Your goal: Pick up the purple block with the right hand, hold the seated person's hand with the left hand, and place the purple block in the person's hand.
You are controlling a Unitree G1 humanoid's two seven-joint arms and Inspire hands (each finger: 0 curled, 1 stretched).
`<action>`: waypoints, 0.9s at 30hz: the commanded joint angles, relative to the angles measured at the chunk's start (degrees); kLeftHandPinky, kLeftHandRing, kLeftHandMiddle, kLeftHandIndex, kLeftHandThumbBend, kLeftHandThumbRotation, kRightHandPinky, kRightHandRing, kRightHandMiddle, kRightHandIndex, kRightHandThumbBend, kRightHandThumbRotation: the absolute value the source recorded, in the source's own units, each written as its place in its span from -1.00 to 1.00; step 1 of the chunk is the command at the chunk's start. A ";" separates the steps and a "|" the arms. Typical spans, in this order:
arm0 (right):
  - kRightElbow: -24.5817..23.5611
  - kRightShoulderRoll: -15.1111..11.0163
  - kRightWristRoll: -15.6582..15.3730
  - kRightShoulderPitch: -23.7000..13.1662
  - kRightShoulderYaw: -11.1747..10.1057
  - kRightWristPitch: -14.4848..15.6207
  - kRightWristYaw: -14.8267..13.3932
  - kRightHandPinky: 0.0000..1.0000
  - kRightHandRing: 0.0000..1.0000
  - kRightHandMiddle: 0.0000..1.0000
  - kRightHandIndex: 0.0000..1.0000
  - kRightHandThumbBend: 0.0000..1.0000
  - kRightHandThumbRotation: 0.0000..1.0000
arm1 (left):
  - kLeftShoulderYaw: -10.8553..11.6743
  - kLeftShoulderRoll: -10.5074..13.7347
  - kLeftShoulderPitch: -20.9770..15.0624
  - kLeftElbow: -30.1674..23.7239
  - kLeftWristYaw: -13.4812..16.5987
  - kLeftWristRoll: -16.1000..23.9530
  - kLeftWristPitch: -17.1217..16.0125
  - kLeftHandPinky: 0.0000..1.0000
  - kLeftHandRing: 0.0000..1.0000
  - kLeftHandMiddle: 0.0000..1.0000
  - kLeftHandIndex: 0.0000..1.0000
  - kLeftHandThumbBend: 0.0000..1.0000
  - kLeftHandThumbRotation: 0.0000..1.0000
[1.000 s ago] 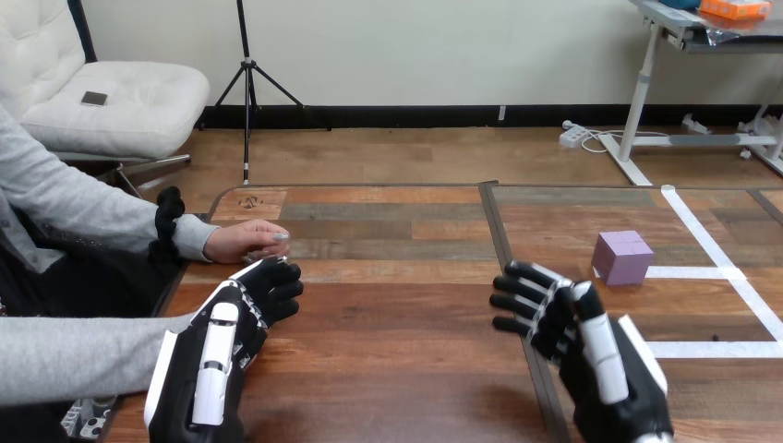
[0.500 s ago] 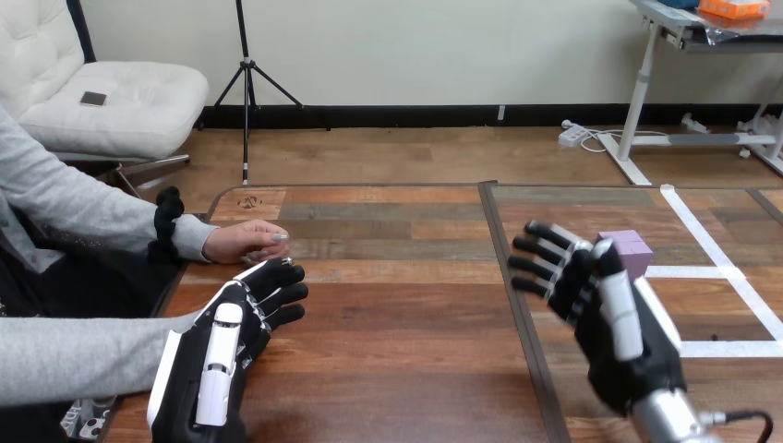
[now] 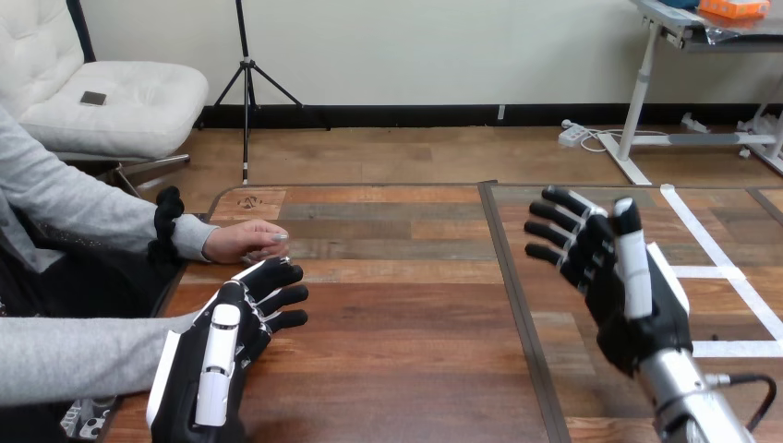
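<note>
Planks of brown wood form the bench (image 3: 397,314); left robot hand (image 3: 224,349) spread near the person's hand (image 3: 244,242), right robot hand (image 3: 635,293) spread well apart.

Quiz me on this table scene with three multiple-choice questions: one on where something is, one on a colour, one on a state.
1. Where on the table does the person's hand lie? A) right edge B) left side, beyond the left hand C) the middle
2. What colour are the tape lines? A) red B) blue C) white
3. How are the right hand's fingers? A) straight and spread B) clenched in a fist C) curled round a cup

Answers: 1 B, it rests near the left edge; 2 C, white strips cross the brown wood; 3 A, the fingers stand apart, none curled.
</note>
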 commanded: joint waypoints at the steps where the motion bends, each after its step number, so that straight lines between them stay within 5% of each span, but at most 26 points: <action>1: 2.97 -2.04 0.10 -8.69 -1.51 0.15 -0.59 0.57 0.68 0.67 0.65 0.62 0.88 | -0.35 -0.27 -2.51 -2.29 -0.18 0.50 -2.06 0.36 0.49 0.54 0.46 -0.10 1.00; 19: 12.80 -5.15 -0.90 -17.82 -4.15 -0.24 -3.68 0.54 0.62 0.62 0.59 0.60 0.79 | -0.99 -0.28 -1.66 -3.93 0.69 1.34 -0.52 0.34 0.49 0.54 0.45 -0.16 1.00; 27: 17.26 -6.97 -2.85 -21.39 -4.11 -0.08 -6.20 0.59 0.66 0.63 0.62 0.61 0.81 | -1.04 -0.51 -1.89 -3.72 0.74 1.13 -0.74 0.36 0.49 0.53 0.45 -0.35 0.97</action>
